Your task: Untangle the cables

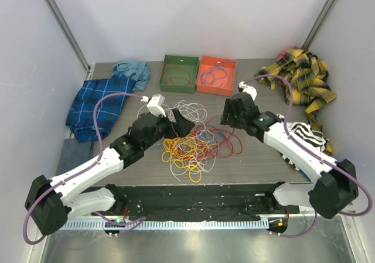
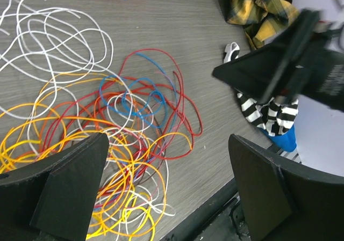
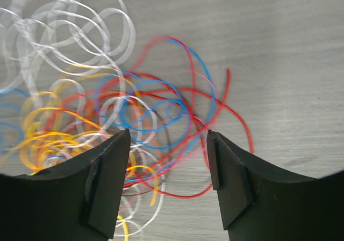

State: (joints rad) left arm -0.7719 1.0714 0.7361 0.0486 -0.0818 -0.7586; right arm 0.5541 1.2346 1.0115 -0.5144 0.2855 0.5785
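Left arm (image 1: 88, 172) angled inward, jaws wide, right arm (image 1: 293, 146) likewise, jaws parted

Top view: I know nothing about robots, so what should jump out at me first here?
The bright heap of tangled cables in the middle of the table, with yellow, orange, red, white and blue loops lying over one another. The left gripper and the right gripper hover open above it, one from each side. Behind the heap, a green box and an orange box stand side by side.
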